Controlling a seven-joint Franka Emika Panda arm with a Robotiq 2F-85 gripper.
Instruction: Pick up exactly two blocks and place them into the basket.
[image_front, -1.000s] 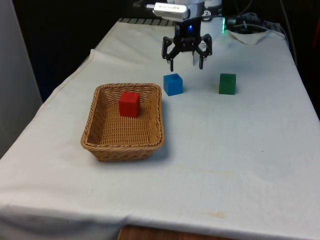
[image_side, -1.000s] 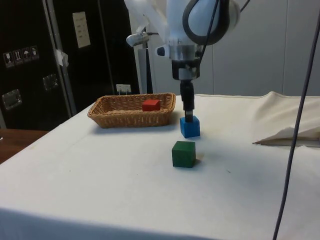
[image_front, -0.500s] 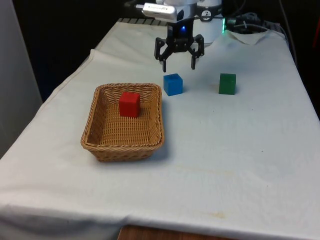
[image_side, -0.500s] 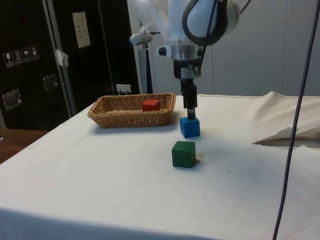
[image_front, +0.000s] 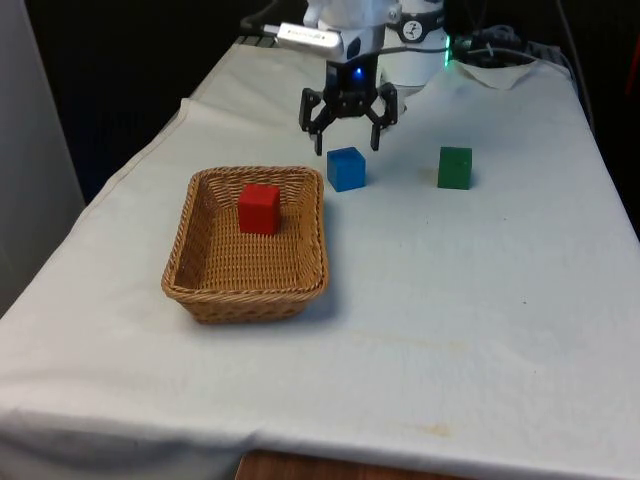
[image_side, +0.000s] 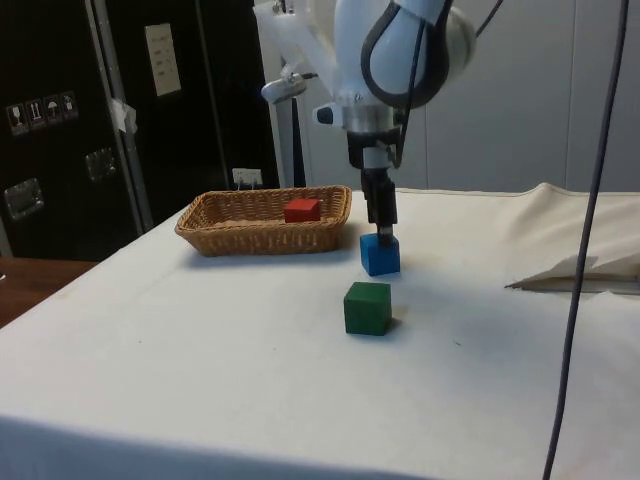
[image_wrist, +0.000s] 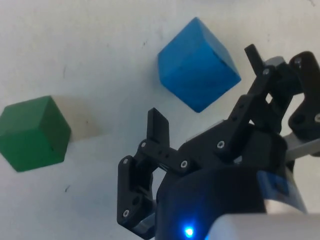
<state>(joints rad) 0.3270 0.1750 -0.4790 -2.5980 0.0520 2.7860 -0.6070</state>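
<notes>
Hand (image_front: 348, 148) hangs from the white arm with its black fingers spread wide and pointing straight down, holding nothing, just above and slightly behind the blue block (image_front: 346, 168). In the side view the hand (image_side: 383, 237) reaches down in a vertical line from the wrist, its tips close over the top of the blue block (image_side: 380, 254), though contact cannot be confirmed. In the wrist view the fingers (image_wrist: 158, 131) stand apart with the blue block (image_wrist: 197, 63) beyond them, turned at an angle to the hand, not between them.

That blue block sits on the white-clothed desk (image_front: 460, 300), just beside the far corner of the wicker basket (image_front: 200, 290). Inside the basket lies a red block (image_front: 259, 208), toward its far end; in the side view the red block (image_side: 301, 210) shows above the basket's rim (image_side: 262, 226). A green block (image_front: 454, 167) stands on the desk well apart from the blue one, toward the front view's right; it also appears in the side view (image_side: 367, 307) and in the wrist view (image_wrist: 33, 133).
</notes>
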